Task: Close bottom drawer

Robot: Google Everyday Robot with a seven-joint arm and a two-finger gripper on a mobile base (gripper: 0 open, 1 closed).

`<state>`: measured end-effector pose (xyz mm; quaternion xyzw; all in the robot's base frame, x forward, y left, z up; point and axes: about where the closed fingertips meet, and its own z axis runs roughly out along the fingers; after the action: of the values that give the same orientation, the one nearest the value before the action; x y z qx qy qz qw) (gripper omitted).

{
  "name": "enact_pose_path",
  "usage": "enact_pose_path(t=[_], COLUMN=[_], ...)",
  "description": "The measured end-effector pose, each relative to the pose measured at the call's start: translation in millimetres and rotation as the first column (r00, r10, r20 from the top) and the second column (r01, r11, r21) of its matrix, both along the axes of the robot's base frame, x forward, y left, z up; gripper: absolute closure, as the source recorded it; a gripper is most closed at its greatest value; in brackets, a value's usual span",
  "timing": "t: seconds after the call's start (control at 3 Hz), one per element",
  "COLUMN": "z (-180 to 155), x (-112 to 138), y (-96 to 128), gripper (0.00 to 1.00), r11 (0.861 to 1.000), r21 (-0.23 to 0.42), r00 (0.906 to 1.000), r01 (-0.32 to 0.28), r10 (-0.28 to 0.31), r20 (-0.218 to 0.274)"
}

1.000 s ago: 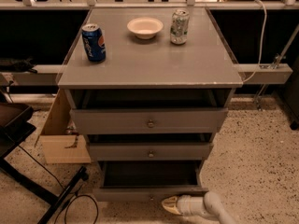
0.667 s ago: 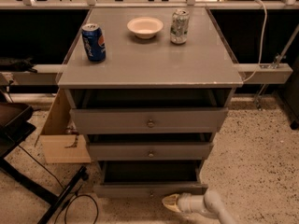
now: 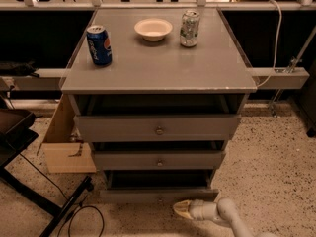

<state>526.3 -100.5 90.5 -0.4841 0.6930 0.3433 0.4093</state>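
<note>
Over the speckled floor [image 3: 276,152], the clenched gripper [image 3: 181,210] stays just beside the open bottom drawer [image 3: 148,196].

Warm, dim light falls from above. The cabinet top [image 3: 158,68] is a grey surface, palest toward 12 o'clock. Deep shadow fills the drawer openings. My gripper [image 3: 178,209], low at 6 o'clock just before the bottom drawer [image 3: 133,195], catches a yellowish glow. The floor [image 3: 276,157] darkens toward 9 o'clock.
</note>
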Motion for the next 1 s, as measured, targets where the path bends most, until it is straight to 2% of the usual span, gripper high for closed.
enact_pose_path(t=[0.33, 0.67, 1.0], z=[10, 12, 23], x=[29, 31, 57], y=[-9, -10, -25], gripper=[1.00, 1.00, 1.00], r11=[1.000, 1.000, 0.999], r21=[0.007, 0.008, 0.021], r00=[0.9986, 0.9982, 0.9927], r01=[0.011, 0.013, 0.039], r10=[-0.012, -0.013, -0.041], r20=[0.051, 0.058, 0.114])
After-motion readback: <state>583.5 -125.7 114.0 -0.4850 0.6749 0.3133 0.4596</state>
